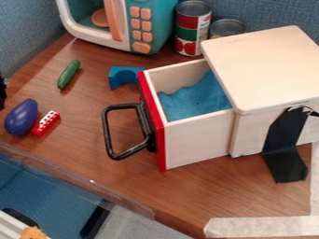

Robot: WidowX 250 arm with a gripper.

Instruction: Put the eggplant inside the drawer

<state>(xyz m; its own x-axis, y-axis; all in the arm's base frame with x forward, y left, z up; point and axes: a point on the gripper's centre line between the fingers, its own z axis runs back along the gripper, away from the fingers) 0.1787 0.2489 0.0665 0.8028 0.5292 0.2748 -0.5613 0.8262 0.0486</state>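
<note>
1. Pale tape (261, 227) lies along the near right part of the desk (149, 182), perhaps to mark where the box belongs.
2. Black tape (285, 147) runs from the wooden box (265, 65) down onto the desk, likely so the box won't slide when its drawer is worked.
3. The drawer (196, 144) stands open, handle (131, 151) towards the left, its blue lining (196, 98) bared. That leaves a gap to lower something through, so no pull seems needed first.
4. The eggplant (22, 117) lies on its side on the desk at the left, outside the drawer, just beside a red dotted block (46, 123). A grip across its narrower width, clear of that block, would suit; its smooth, rounded skin might roll.
5. The claw (3, 89) is at the left edge, above the eggplant in view; whether it is apart, together or clamped on anything, I cannot tell.
</note>
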